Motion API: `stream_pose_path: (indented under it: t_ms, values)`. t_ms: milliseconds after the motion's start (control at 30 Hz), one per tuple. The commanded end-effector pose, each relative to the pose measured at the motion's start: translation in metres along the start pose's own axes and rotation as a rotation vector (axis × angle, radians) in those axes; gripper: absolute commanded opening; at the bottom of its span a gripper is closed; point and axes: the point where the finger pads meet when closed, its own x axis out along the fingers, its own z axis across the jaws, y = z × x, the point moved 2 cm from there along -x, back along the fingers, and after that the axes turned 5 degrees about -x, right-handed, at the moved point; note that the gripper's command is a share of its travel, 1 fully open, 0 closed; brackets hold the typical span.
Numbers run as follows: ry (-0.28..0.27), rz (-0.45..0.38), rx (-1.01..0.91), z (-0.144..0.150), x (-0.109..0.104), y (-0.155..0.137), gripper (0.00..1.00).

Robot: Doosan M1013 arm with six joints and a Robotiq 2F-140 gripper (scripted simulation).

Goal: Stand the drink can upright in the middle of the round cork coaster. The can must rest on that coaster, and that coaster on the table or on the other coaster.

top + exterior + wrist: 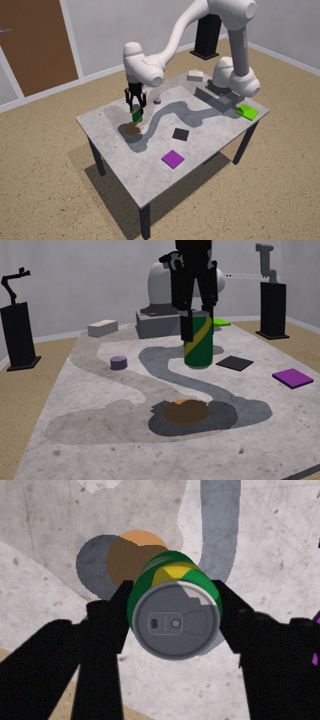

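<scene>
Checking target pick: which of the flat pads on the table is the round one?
The brown cork coaster, near the held can. It alone is a disc; the black, purple and green pads are square.
</scene>
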Motion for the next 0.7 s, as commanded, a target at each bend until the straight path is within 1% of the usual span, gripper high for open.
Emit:
stream_pose_path:
  t_ms: [0,100,400,667]
  values:
    - [0.004,-0.002,-0.004,-0.021,-0.004,0.001,0.1]
    - [0.004,-0.002,-0.004,-0.029,-0.003,0.002,0.1]
    - [0.005,-0.003,-0.004,-0.041,-0.003,0.004,0.1]
    - [0.007,-0.005,-0.004,-0.046,-0.004,0.004,0.1]
